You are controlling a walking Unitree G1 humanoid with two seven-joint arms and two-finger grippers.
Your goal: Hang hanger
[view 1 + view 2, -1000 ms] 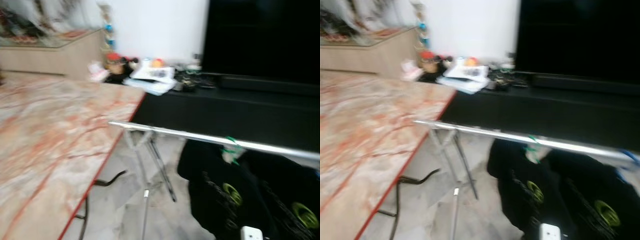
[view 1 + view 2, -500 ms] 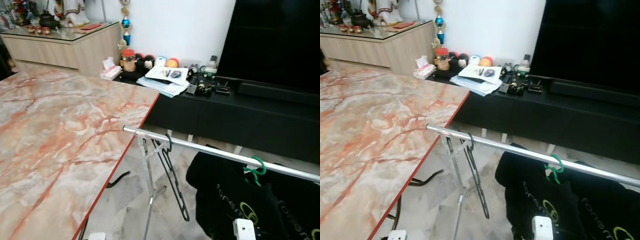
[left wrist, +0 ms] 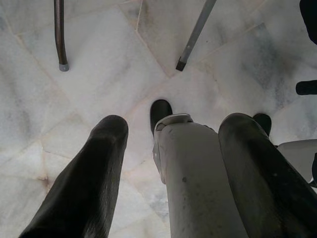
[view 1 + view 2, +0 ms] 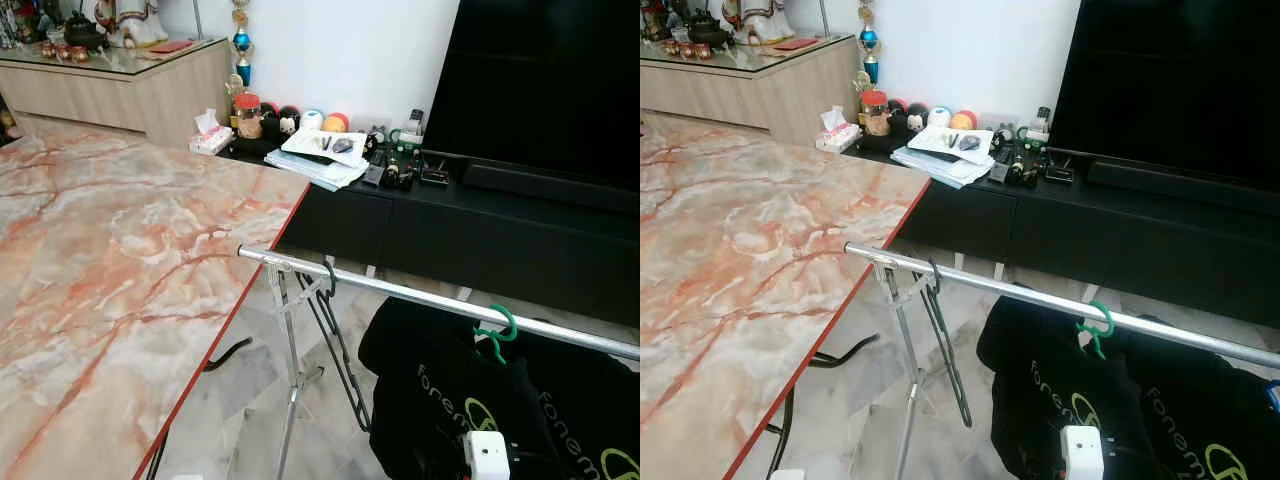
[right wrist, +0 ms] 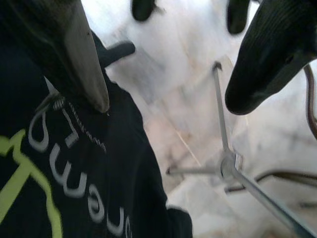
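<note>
Black hanger point(image 4: 335, 340), empty, is hanging by its hook near the left end of the chrome rail point(image 4: 420, 297), just past the rack's upright pole point(image 4: 290, 370).

Left gripper point(image 3: 168, 163): fingers point(image 3: 94, 178) are standing spread apart, gripping nothing, pointing down at the pale marble floor point(image 3: 99, 64) with the robot's grey leg point(image 3: 198, 193) showing between them.

Right gripper point(image 5: 168, 64): fingers point(image 5: 262, 54) are parted wide, holding nothing, hovering over a black T-shirt point(image 5: 74, 168) and the rack's tripod foot point(image 5: 230, 163).

Black T-shirts with green print point(image 4: 480, 400) are hanging further right on the rail, one on a green hanger point(image 4: 497, 328).

Marble-patterned table point(image 4: 110, 270) is lying to the left, its corner just beside the rail's end.

Black TV console point(image 4: 480, 225) is standing beyond, carrying papers point(image 4: 325, 150) and small items, with a television point(image 4: 550, 85) above it.

Wooden sideboard point(image 4: 130, 85) is standing at far left.
</note>
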